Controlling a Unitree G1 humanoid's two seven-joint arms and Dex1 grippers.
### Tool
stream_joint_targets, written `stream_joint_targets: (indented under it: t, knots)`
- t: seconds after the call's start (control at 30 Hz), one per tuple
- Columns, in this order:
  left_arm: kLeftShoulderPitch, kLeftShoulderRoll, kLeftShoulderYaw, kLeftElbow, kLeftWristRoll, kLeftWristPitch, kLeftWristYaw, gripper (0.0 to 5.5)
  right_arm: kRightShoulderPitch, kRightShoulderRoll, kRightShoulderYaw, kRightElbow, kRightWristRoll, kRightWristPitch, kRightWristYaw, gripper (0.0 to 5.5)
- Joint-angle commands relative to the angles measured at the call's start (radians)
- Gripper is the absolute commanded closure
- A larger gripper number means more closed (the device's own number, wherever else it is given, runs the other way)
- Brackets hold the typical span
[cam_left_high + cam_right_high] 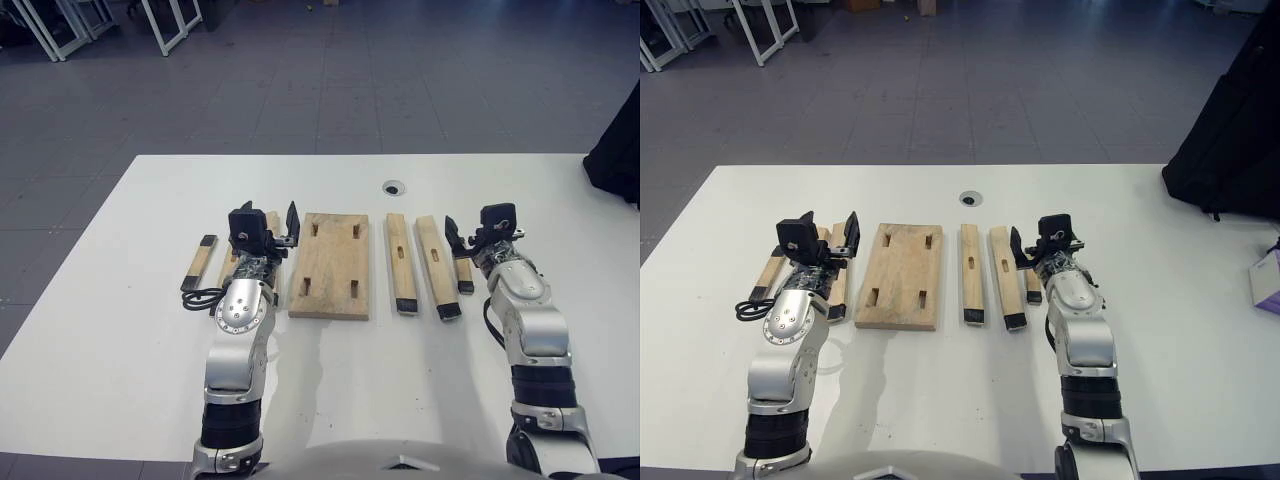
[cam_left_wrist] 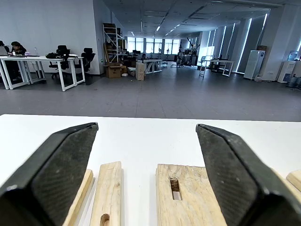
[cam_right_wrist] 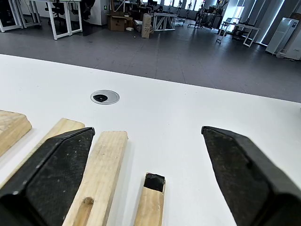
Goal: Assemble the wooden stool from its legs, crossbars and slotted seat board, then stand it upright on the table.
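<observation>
All parts lie flat on the table, nothing joined yet. The seat board sits mid-table, slots up, long axis running away from the robot. It lies between the two arms.

Right of it are two legs, parallel to the board, then a short crossbar just beside the outer one. To its left is a near leg, and another crossbar lies farthest out.

The left gripper hovers over the left-hand pieces, just beside the board's far left corner. Its fingers are spread wide and hold nothing. The right gripper is also spread and empty, low over the right crossbar, with both right legs between it and the board.

The left arm is nearer the board (my read). Every piece runs fore-aft, so each gripper's fingers can straddle a piece across its width. Both grippers must first tilt down for a grab.
</observation>
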Motion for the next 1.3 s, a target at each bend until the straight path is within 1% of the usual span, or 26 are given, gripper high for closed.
stream_joint_targets:
  t: [0.03,0.1,0.13,0.23,0.3,0.4,0.53,0.63,0.8,0.87,1.07,1.17,1.3]
  knots:
    - [-0.008,-0.004,0.001,0.035,0.017,0.011,0.017,1.62,-0.018,-0.001,-0.008,0.007,0.003,0.036,-0.013,1.31]
    - [-0.01,0.009,-0.006,0.041,0.042,0.003,0.02,1.62,-0.01,0.03,-0.022,-0.006,0.034,0.069,-0.02,1.31]
    - [-0.012,0.009,0.008,0.043,0.026,0.001,0.013,1.62,-0.005,0.049,-0.022,-0.019,0.049,0.088,-0.025,1.31]
    - [-0.039,0.011,0.095,0.04,-0.057,0.029,-0.002,1.62,0.017,0.086,-0.034,-0.063,0.079,0.14,-0.046,1.31]
    - [-0.064,0.043,0.099,0.051,-0.067,0.034,-0.033,1.62,0.038,0.118,-0.053,-0.077,0.11,0.148,-0.052,1.31]
    - [-0.098,0.078,0.099,0.046,-0.087,0.045,-0.075,1.62,0.026,0.151,-0.048,-0.075,0.117,0.141,-0.077,1.31]
    - [-0.102,0.074,0.12,0.048,-0.126,0.028,-0.091,1.62,0.022,0.117,-0.03,-0.039,0.043,-0.003,-0.098,1.31]
    - [-0.091,0.067,0.108,0.043,-0.139,0.017,-0.101,1.62,0.024,0.102,-0.028,-0.035,0.041,-0.038,-0.085,1.31]
    - [-0.085,0.059,0.116,0.057,-0.146,0.001,-0.09,1.62,-0.011,0.104,0.028,-0.074,0.0,-0.209,-0.08,1.31]
    - [-0.1,0.067,0.116,0.07,-0.129,-0.013,-0.083,1.62,-0.031,0.107,0.029,-0.061,-0.007,-0.248,-0.091,1.31]
    - [-0.152,0.079,0.104,0.076,-0.095,-0.029,-0.073,1.62,-0.017,0.114,0.021,-0.045,-0.004,-0.32,-0.108,1.31]
    - [-0.13,0.057,0.144,0.037,-0.124,-0.012,-0.046,1.62,-0.023,0.115,0.037,-0.047,-0.012,-0.318,-0.103,1.31]
    - [-0.11,0.048,0.142,0.012,-0.116,-0.016,-0.025,1.62,0.05,0.058,0.043,-0.044,-0.138,-0.298,-0.158,1.31]
